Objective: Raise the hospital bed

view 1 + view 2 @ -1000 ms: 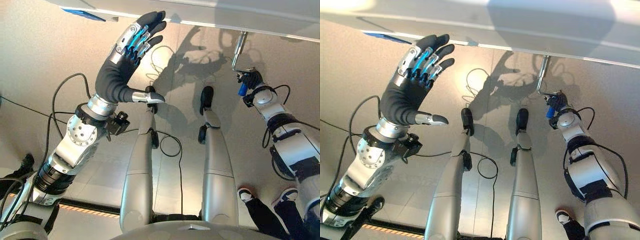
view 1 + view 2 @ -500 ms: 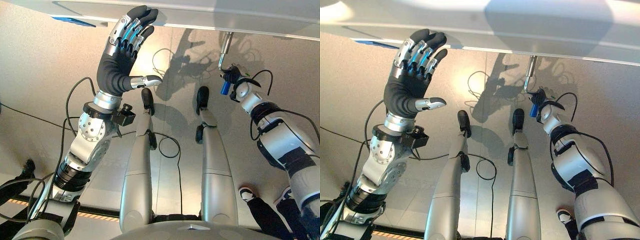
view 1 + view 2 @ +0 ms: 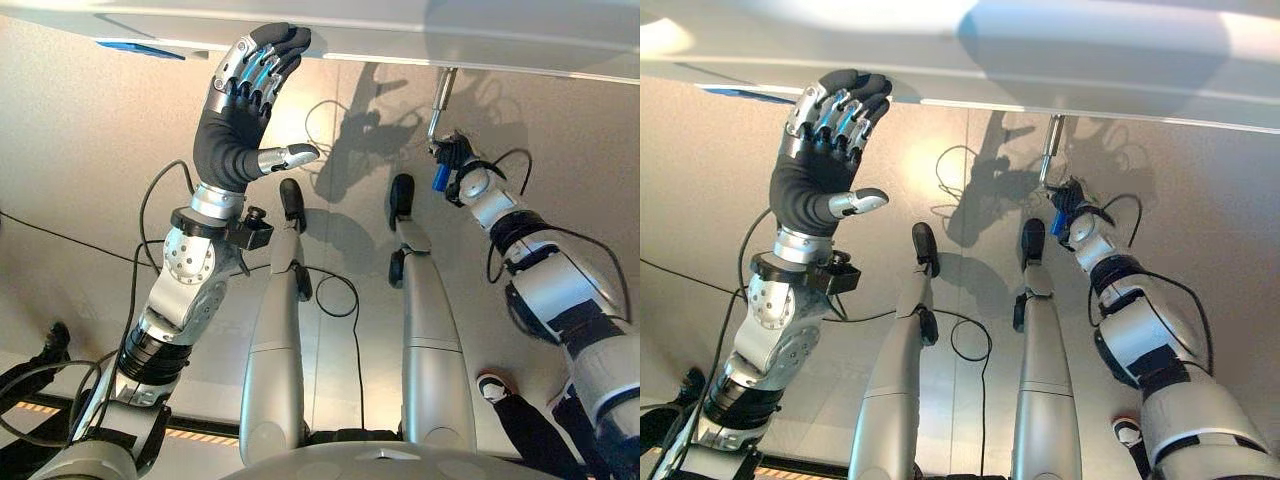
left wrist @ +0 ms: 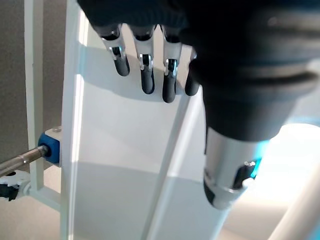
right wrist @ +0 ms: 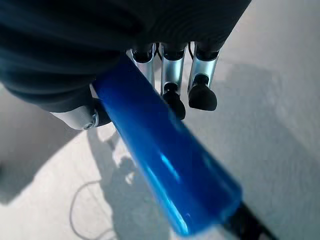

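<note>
The white hospital bed's end runs across the top of the eye views. A metal crank rod hangs down from it and ends in a blue handle. My right hand is shut on that handle; in the right wrist view the blue handle lies across the palm under curled fingers. My left hand is raised and open, its fingertips at the bed's lower edge. In the left wrist view its straight fingers rest near the white bed frame.
A blue block with a metal rod sits on the bed frame in the left wrist view. A person's shoe stands on the pale floor at the lower right, close to my right arm.
My right hand has carried the blue handle leftward, swinging the crank. My left hand has stayed open with its fingertips at the bed's edge. The view has shifted slightly.
</note>
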Available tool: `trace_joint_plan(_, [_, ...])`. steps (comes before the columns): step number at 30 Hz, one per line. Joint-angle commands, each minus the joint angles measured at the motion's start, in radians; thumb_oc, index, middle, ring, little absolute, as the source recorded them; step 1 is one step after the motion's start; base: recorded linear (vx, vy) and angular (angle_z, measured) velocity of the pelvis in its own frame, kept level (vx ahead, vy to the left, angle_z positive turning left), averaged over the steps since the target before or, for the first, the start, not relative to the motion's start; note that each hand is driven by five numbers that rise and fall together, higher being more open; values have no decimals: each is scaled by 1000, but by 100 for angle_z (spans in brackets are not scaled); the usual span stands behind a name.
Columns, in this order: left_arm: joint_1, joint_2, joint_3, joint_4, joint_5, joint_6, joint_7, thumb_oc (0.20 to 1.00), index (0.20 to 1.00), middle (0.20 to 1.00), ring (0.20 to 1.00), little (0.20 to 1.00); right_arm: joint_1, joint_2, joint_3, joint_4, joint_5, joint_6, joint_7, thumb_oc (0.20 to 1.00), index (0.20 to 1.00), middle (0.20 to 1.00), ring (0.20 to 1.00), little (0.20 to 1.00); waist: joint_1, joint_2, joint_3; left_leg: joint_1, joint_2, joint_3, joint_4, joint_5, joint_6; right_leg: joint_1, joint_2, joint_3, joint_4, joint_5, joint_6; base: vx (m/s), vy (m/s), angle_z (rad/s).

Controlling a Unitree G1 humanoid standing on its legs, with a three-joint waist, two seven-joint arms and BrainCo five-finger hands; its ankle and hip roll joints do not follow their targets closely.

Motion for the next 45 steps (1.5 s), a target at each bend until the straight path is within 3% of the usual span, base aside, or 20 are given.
trace_joint_plan(1, [-32, 17, -27, -75, -16, -44, 6, 1000, 1000, 1000, 1000, 1000, 115, 330, 40, -38, 112, -80, 61, 200, 200, 200, 200, 200, 20, 28, -3, -17, -61, 11, 146, -154, 42, 47, 1, -37, -136, 84, 75, 0, 0, 0])
trace_joint_plan(11, [-33, 26, -17, -90, -20, -51, 23, 1000, 1000, 1000, 1000, 1000, 78, 392, 146, -86, 81, -71, 104, 200, 200, 200, 200, 200, 41, 43, -3, -37, -73, 0, 141, -145, 41, 36, -13, -41, -144, 97, 81, -6, 11, 0])
trace_joint_plan(24, [-4, 50, -1, -100, -21, -64, 40, 1000, 1000, 1000, 1000, 1000, 104, 446, 257, -325, 197, -94, 164, 200, 200, 200, 200, 200, 53, 32, -3, -58, -77, -7, 153, -139, 39, 33, -25, -52, -145, 101, 82, -2, 5, 0])
trace_joint_plan(33, [-5, 49, -15, -106, -35, -84, 25, 1000, 1000, 1000, 1000, 1000, 79, 472, 290, -330, 223, -116, 198, 200, 200, 200, 200, 200, 72, 45, -3, -56, -79, -7, 152, -139, 38, 37, -32, -52, -146, 98, 83, 0, 1, 1])
trace_joint_plan(36, [-3, 48, -17, -107, -35, -83, 19, 1000, 1000, 1000, 1000, 1000, 77, 467, 300, -354, 230, -121, 206, 200, 200, 200, 200, 200, 72, 46, -3, -55, -79, -6, 153, -139, 38, 37, -31, -51, -147, 98, 82, 0, 0, 0])
trace_joint_plan(37, [5, 36, -24, -113, -43, -89, 8, 1000, 1000, 1000, 1000, 1000, 84, 465, 308, -432, 312, -148, 240, 200, 200, 200, 200, 200, 75, 46, -3, -54, -77, -7, 154, -138, 38, 36, -31, -50, -144, 97, 83, 6, -1, 4])
trace_joint_plan(39, [10, 36, -24, -112, -42, -91, 6, 1000, 1000, 1000, 1000, 1000, 83, 448, 308, -490, 329, -156, 236, 200, 200, 200, 200, 200, 72, 46, -3, -53, -76, -6, 153, -138, 38, 37, -32, -49, -143, 95, 82, 11, 1, 5])
trace_joint_plan(40, [20, 51, -25, -110, -36, -93, 0, 1000, 1000, 1000, 1000, 1000, 89, 407, 294, -589, 405, -189, 240, 200, 200, 200, 200, 200, 67, 41, -3, -50, -74, -3, 153, -138, 38, 37, -31, -48, -143, 96, 82, 0, 0, 0])
trace_joint_plan(45, [38, 90, -13, -116, -21, -98, -7, 1000, 1000, 1000, 1000, 1000, 90, 281, 279, -801, 452, -225, 253, 200, 200, 200, 200, 200, 55, 31, -3, -42, -70, 3, 152, -139, 38, 44, -30, -46, -147, 97, 85, 4, -3, -2])
